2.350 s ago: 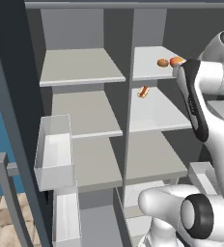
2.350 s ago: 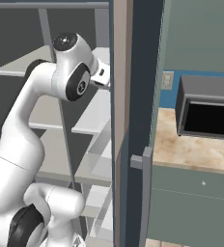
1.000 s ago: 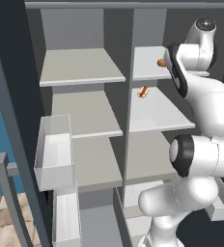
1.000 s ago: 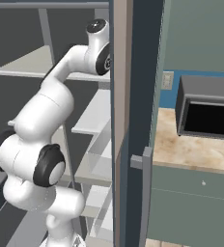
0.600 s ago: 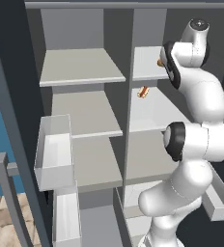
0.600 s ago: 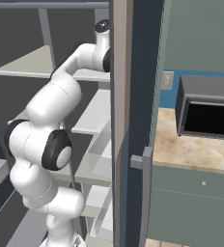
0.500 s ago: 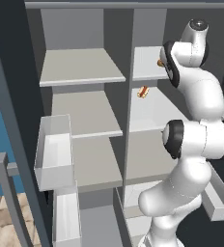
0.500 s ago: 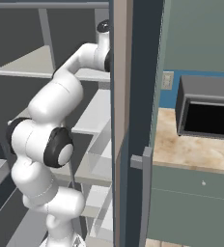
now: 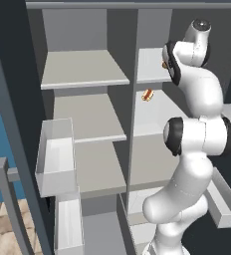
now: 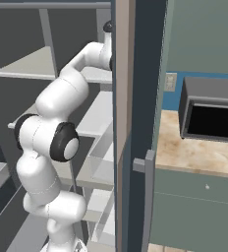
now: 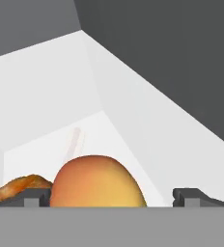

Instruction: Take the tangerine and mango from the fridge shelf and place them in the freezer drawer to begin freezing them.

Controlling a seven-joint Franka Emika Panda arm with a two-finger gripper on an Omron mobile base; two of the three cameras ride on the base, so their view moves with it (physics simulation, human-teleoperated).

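Your arm [image 9: 194, 134] is stretched up and into the right-hand column of the open fridge [image 9: 87, 74], its wrist level with the top right shelf [image 9: 150, 69]. That reach looks deliberate — the fruit sits high and toward the back, so the arm has to stand nearly straight to get the hand in flat along the shelf.

In the hand view, the claw [image 11: 111, 195] is spread wide, one dark fingertip [image 11: 36, 197] on each side, and the mango [image 11: 97, 183] sits right between them, close to the camera. Nothing is gripped yet; the jaws straddle the mango with some gap showing on the right. Set this wide, they can slide past the fruit's widest part before closing.

Beside the mango, at the left edge, an orange, mottled shape [image 11: 17, 185] pokes out behind the left fingertip. You can't tell from here whether it is the tangerine or something else. In the left base view a speck of orange [image 9: 164, 64] shows at the shelf edge beside the arm's upper link — too small to name.

A red-and-tan hot dog [image 9: 147, 94] lies on the shelf below; leave it.

Low on the right, a grey bin hangs on the open fridge door.

My read: you are about to grip the mango, with the first carry not yet begun.
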